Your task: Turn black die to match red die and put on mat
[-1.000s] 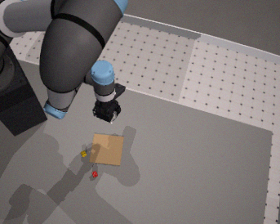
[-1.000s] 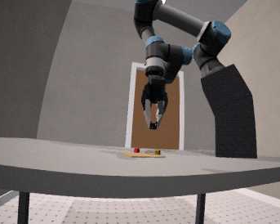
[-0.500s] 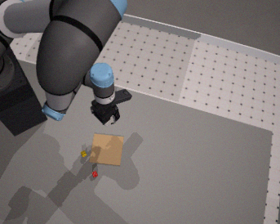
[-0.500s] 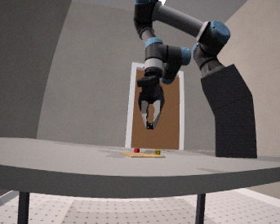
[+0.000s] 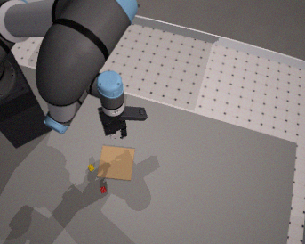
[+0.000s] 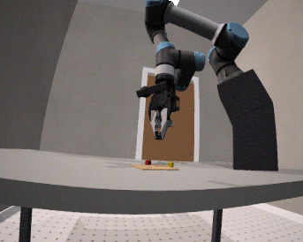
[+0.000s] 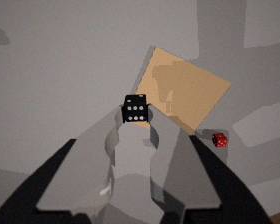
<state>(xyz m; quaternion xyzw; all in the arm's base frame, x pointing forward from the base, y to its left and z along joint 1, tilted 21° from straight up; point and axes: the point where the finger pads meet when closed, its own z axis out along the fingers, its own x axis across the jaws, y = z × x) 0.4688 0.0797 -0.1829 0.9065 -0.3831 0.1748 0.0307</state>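
My gripper [image 5: 119, 134] [image 6: 158, 136] [image 7: 136, 105] is shut on the black die [image 7: 134, 108], which shows a face of six white pips in the wrist view. It hangs high above the table, over the far edge of the tan mat [image 5: 117, 162] [image 6: 155, 167] [image 7: 188, 95]. The red die [image 5: 103, 190] [image 6: 147, 162] [image 7: 220, 139] lies flat on the table just off the mat's near corner. The yellow die [image 5: 91, 167] [image 6: 170, 163] lies on the table beside the mat's left edge. I cannot read the red die's top number.
The arm's dark base block [image 5: 10, 107] [image 6: 251, 124] stands at the table's left rear. Pale dotted floor tiles [image 5: 239, 85] lie beyond the grey table top [image 5: 221, 178].
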